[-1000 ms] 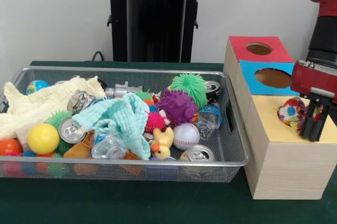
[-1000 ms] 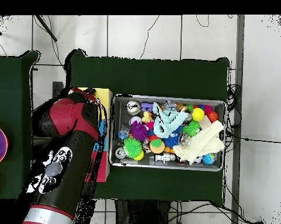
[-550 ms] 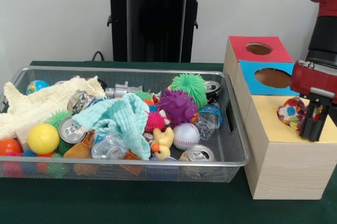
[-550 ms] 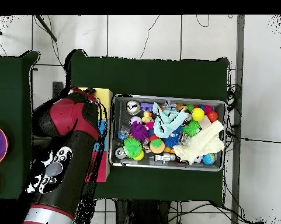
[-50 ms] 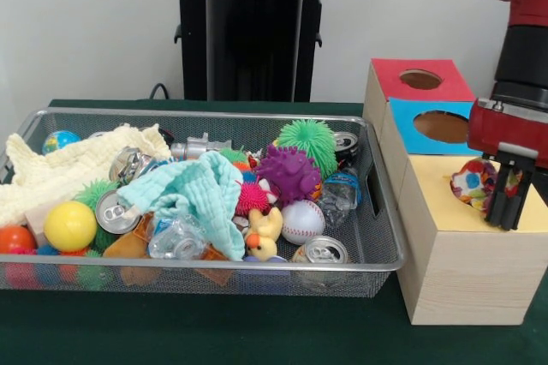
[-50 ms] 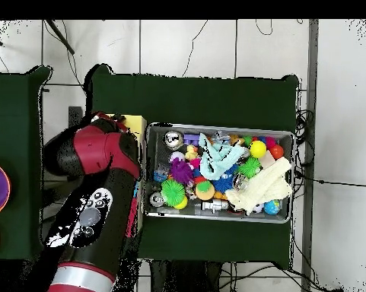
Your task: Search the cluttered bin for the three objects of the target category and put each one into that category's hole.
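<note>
Front view: wire-mesh bin (image 5: 381, 211); spiky purple ball (image 5: 288, 173); wooden box (image 5: 454, 272)

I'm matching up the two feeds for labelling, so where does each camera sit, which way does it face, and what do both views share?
Front view: low, across the table, facing the mesh bin and the wooden box; the red arm enters from the upper right, its gripper over the yellow panel beside a patterned ball.
Overhead view: above, looking straight down on the table; the arm hides most of the box.
Shared: the bin, the light blue cloth, the purple spiky ball, the arm.
</note>
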